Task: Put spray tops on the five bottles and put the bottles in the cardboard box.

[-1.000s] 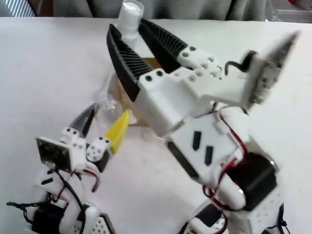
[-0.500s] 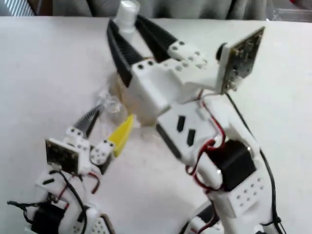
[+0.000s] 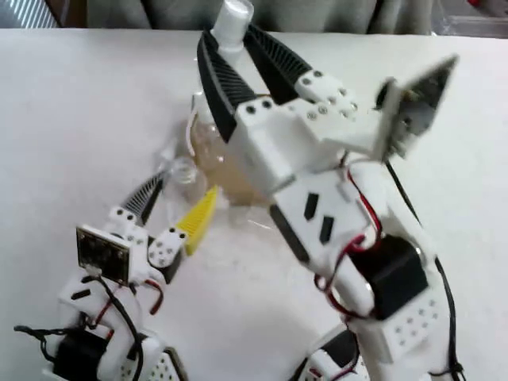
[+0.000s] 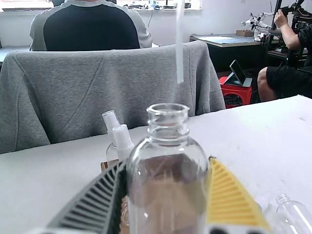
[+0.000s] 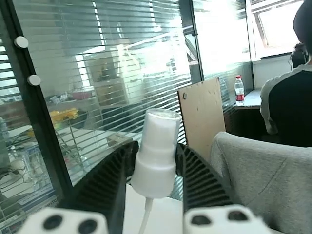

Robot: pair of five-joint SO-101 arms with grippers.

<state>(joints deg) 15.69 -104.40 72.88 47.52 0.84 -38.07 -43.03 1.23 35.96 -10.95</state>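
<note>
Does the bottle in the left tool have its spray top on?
No, off. The bottle has a bare neck; the right tool holds the spray top.

White worktop [image 3: 87,111], plain, evenly lit. Grey fabric [image 4: 97,87] hangs along its far edge. Behind that there's a dark desk [image 4: 229,48] with a red crate [image 4: 238,92] low beside it. In the right wrist view: window blinds [image 5: 122,53] in a dark frame [image 5: 36,122], strong daylight coming through. Brown board [image 5: 204,114] stands upright by the glass.
</note>
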